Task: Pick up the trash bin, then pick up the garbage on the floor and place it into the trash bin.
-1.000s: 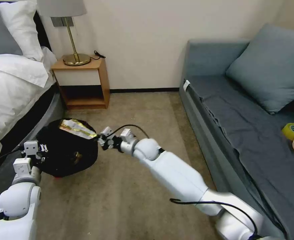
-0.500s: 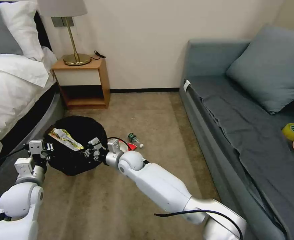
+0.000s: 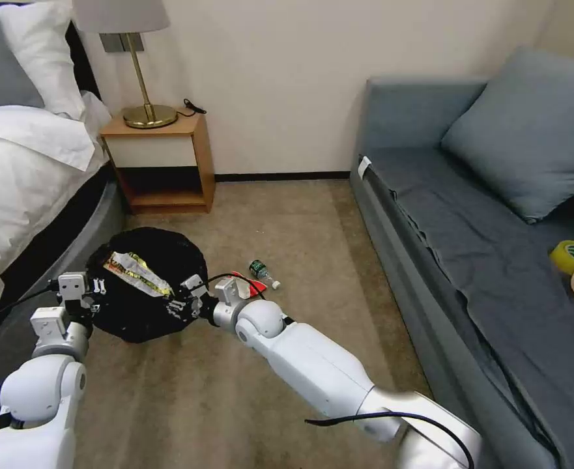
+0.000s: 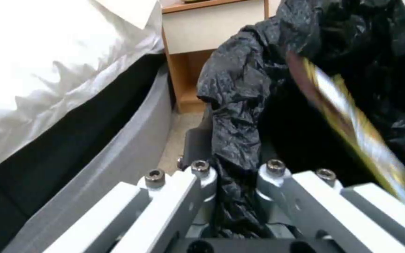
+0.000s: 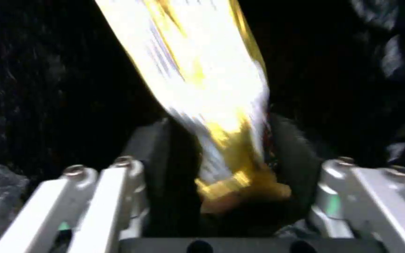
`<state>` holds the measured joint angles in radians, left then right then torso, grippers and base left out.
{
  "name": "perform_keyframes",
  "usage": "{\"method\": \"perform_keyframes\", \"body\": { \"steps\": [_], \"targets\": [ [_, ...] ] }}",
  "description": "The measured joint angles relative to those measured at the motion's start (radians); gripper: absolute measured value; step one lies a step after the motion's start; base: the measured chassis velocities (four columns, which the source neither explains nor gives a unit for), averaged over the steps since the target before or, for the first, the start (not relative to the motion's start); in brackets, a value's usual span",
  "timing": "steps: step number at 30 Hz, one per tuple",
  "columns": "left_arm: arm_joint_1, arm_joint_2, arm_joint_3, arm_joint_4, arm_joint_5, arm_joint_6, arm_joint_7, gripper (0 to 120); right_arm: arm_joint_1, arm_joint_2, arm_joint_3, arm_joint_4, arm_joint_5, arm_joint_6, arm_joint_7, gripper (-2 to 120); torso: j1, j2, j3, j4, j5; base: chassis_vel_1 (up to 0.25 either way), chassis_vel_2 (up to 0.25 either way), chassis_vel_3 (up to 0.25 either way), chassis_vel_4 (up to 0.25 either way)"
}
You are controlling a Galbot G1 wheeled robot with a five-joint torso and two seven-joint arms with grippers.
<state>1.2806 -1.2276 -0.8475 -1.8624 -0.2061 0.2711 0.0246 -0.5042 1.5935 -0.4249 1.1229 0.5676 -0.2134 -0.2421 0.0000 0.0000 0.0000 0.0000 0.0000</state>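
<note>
Since half a second ago your right gripper (image 3: pixel 181 301) has moved down and opened at the near rim of the trash bin (image 3: pixel 144 320), and the snack wrapper (image 3: pixel 137 273) has shifted a little to the right in the bin's mouth. You can see that wrapper as a long, shiny gold-and-silver strip with printed markings; in the right wrist view it runs up from between the jaws, which are open around its lower end (image 5: pixel 230 175). The bin shows as a round shape wrapped in crinkly black bag. Your left gripper (image 3: pixel 86 294) is clamped on a fold of that bag at the bin's rim (image 4: pixel 233 168). On the carpet beside your right wrist lie a small clear bottle (image 3: pixel 263 273) and a red-and-white pack (image 3: pixel 242 279).
</note>
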Motion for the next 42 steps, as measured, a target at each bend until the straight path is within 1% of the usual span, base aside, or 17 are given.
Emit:
{"method": "perform_keyframes", "body": {
  "steps": [4,5,6,8,9,11,12,15,17,21,26,30,32,33,38,42],
  "targets": [
    [-0.006,0.006,0.001,0.02,0.002,-0.005,-0.003,4,-0.002,-0.012,-0.001,0.023,0.0,-0.008,0.002,77,0.0,0.0,0.0,0.0,0.0,0.0,0.0,0.0,0.0],
    [-0.006,0.006,0.001,0.02,0.002,-0.005,-0.003,4,-0.002,-0.012,-0.001,0.023,0.0,-0.008,0.002,77,0.0,0.0,0.0,0.0,0.0,0.0,0.0,0.0,0.0],
    [-0.01,0.011,-0.002,0.027,0.003,-0.007,-0.004,4,-0.003,-0.014,-0.001,0.033,0.0,-0.011,0.003,84,0.0,0.0,0.0,-0.0001,0.0,0.0,0.0,0.0,0.0],
    [-0.017,0.018,-0.008,0.044,0.008,-0.013,-0.005,4,-0.003,-0.015,0.0,0.05,0.002,-0.017,0.006,92,0.0,0.0,0.0,0.0,0.0,0.0,0.0,0.0,0.0],
    [-0.017,0.018,-0.008,0.044,0.008,-0.013,-0.005,4,-0.003,-0.015,0.0,0.05,0.002,-0.017,0.006,92,0.0,0.0,0.0,0.0,0.0,0.0,0.0,0.0,0.0],
    [-0.026,0.027,-0.019,0.068,0.01,-0.022,-0.006,4,-0.001,-0.017,0.005,0.068,0.002,-0.021,0.009,99,0.0,0.0,0.0,0.0001,0.0,0.0,0.0,0.0,0.0],
    [-0.029,0.03,-0.024,0.076,0.009,-0.025,-0.006,4,0.0,-0.019,0.008,0.074,0.002,-0.023,0.011,99,0.0,0.0,0.0,0.0001,-0.0001,0.0,0.0,0.0,0.0],
    [-0.034,0.039,-0.038,0.095,0.003,-0.03,-0.008,4,0.002,-0.029,0.021,0.092,0.003,-0.032,0.021,100,0.0,0.0,0.0,0.0002,0.0,0.0,0.0,0.0,0.0],
    [-0.037,0.049,-0.053,0.108,-0.012,-0.033,-0.009,4,0.001,-0.048,0.044,0.111,0.02,-0.053,0.047,100,0.0,0.0,0.0,0.0003,-0.0001,0.0,0.0,0.0,0.0],
    [-0.039,0.058,-0.069,0.11,-0.039,-0.033,-0.012,4,-0.007,-0.07,0.086,0.127,0.049,-0.065,0.076,100,0.0,0.0,0.0,0.0001,0.0,0.0,0.0,0.0,0.0],
    [-0.049,0.064,-0.084,0.112,-0.057,-0.029,-0.015,4,-0.03,-0.099,0.14,0.121,0.034,-0.066,0.104,100,0.0,0.0,0.0,0.0,0.0002,0.0,0.0,0.0,0.0],
    [-0.051,0.065,-0.088,0.114,-0.061,-0.025,-0.018,4,-0.056,-0.124,0.186,0.083,-0.008,-0.058,0.117,100,0.0,0.0,0.0,0.0,0.0002,0.0,0.0,0.0,0.0],
    [-0.047,0.066,-0.088,0.112,-0.061,-0.024,-0.019,4,-0.075,-0.139,0.219,0.038,-0.043,-0.047,0.122,100,0.0,0.0,0.0,-0.0001,0.0002,0.0,0.0,0.0,0.0],
    [-0.047,0.066,-0.088,0.112,-0.061,-0.024,-0.019,4,-0.075,-0.139,0.219,0.038,-0.043,-0.047,0.122,100,0.0,0.0,0.0,-0.0001,0.0002,0.0,0.0,0.0,0.0],
    [-0.043,0.066,-0.096,0.131,-0.056,-0.027,-0.021,4,-0.091,-0.138,0.275,-0.079,-0.1,-0.022,0.145,100,0.0,0.0,0.0,-0.0001,0.0001,0.0,0.0,0.0,0.0],
    [-0.042,0.067,-0.099,0.15,-0.055,-0.031,-0.023,4,-0.095,-0.131,0.288,-0.12,-0.122,-0.011,0.146,100,0.0,0.0,0.0,0.0,0.0,0.0,0.0,0.0,0.0]
  ]
}}
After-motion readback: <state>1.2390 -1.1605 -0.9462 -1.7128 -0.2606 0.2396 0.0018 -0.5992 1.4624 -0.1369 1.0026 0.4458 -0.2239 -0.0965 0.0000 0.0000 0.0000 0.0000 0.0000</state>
